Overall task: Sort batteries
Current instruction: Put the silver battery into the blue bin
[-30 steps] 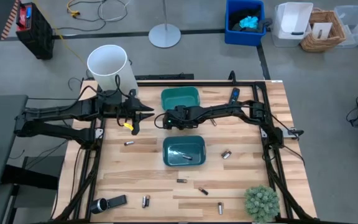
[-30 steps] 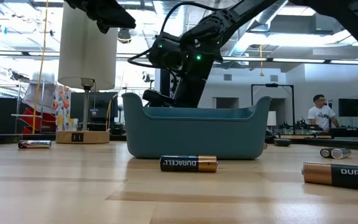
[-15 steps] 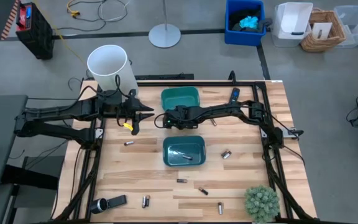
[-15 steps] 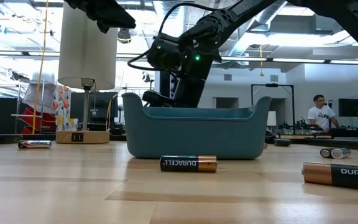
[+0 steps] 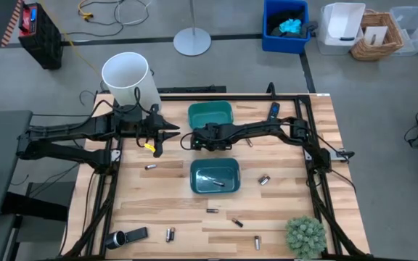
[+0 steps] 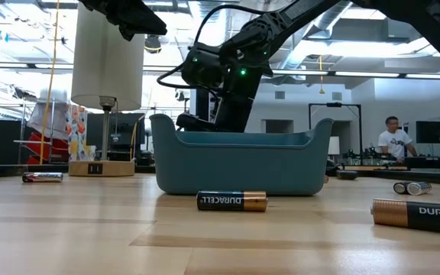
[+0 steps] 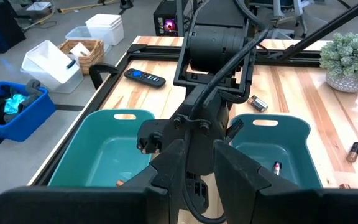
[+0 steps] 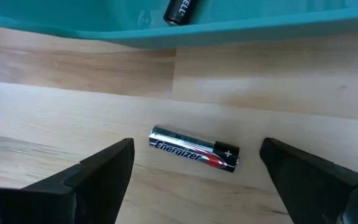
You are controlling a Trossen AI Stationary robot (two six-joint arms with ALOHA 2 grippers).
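Observation:
My right gripper [image 8: 191, 168] stands open between the two teal bins [image 5: 210, 114] [image 5: 215, 176], pointing steeply down. One finger is on each side of a silver Energizer battery [image 8: 194, 155] that lies flat on the table, and neither finger touches it. Another battery [image 8: 180, 9] lies inside the bin beside it. More batteries lie loose on the table [image 5: 150, 167] [image 5: 211, 210] [image 5: 236, 222] [image 5: 264, 179]. In the low view two lie in front of the near bin [image 6: 231, 201] [image 6: 418, 214]. My left gripper [image 5: 167, 135] hangs above the table's left side and points at the right arm.
A black remote with a blue part [image 5: 273, 110] lies at the far right. At the near left corner is a flashlight-like cylinder [image 5: 125, 237], and at the near right corner a potted plant [image 5: 305, 235]. A white cylinder [image 5: 125, 76] stands at the far left corner.

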